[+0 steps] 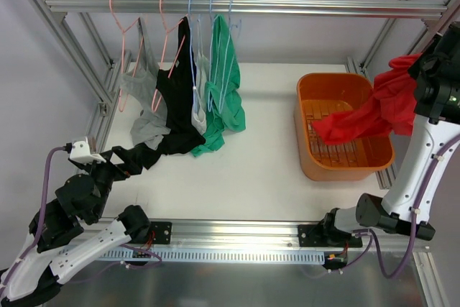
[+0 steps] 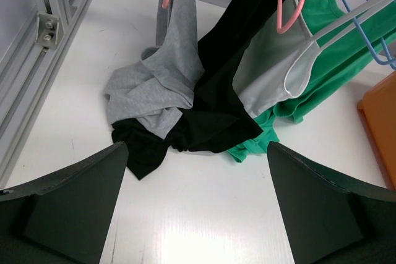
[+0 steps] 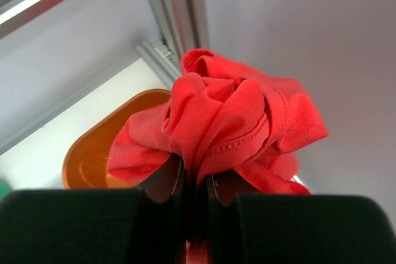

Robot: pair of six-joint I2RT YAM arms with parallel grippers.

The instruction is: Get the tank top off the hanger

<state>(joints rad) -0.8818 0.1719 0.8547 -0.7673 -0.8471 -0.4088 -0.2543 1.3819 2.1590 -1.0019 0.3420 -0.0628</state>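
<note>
Tank top [image 1: 381, 109], red and bunched, hangs from the right gripper [image 3: 197, 180], whose fingers are pinched tight on the cloth, its free end draping over the orange basket [image 1: 338, 170]. The left gripper [image 2: 195, 148] is spread wide and touches nothing, facing the grey garment [image 2: 154, 91] and black garment [image 2: 216, 109] pooled on the table [image 2: 204, 221].

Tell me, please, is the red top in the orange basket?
Not fully: the right gripper holds the red top raised, one end hanging over the orange basket.
</note>
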